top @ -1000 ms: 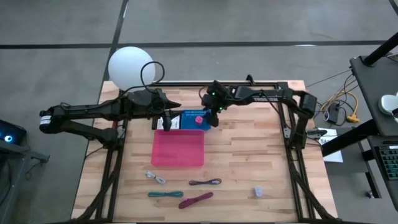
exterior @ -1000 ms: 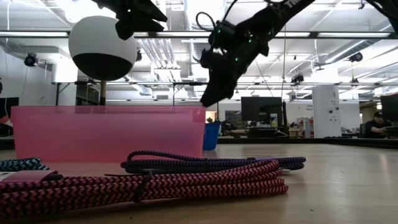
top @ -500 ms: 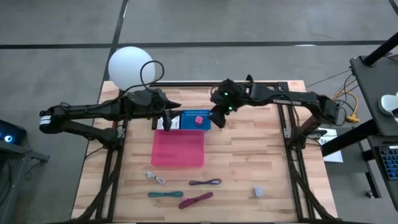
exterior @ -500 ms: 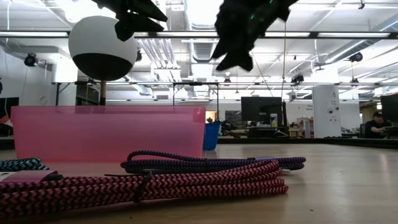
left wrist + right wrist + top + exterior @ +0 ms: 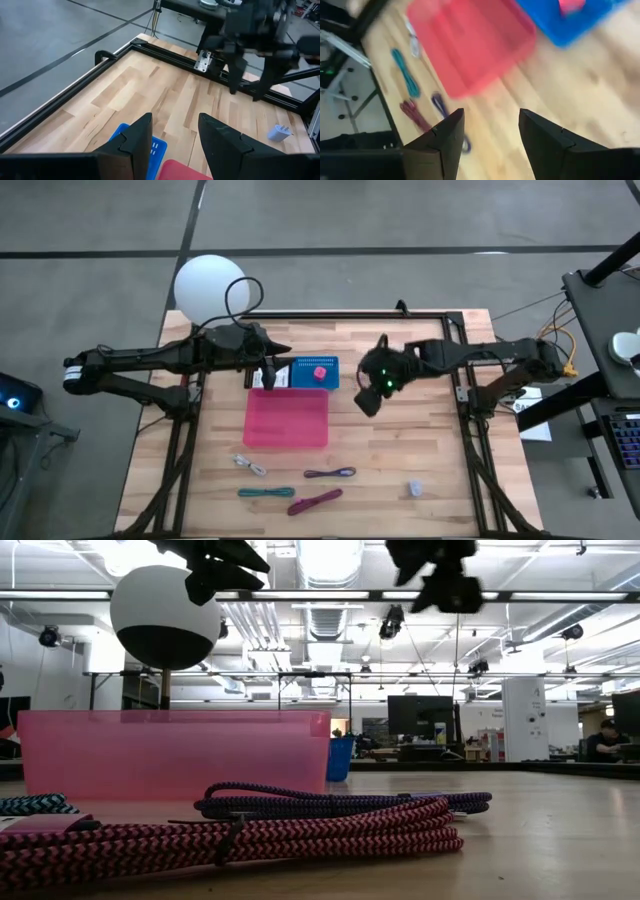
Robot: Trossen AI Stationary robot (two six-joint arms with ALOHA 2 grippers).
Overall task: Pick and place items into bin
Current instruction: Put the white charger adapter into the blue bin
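Grey-blue lump [image 5: 278,132] beyond left end effector [image 5: 171,134]

The left arm extends horizontally from the left side toward the table's centre. The left pincer [image 5: 268,373] is held above the table near the far edge; its fingers [image 5: 137,137] are spread apart with nothing between them.

The right arm extends from the right side, bent at the elbow, with the wrist angled downward. The right pincer [image 5: 367,402] hangs above the table right of centre. Its fingers [image 5: 445,135] are parted and empty.
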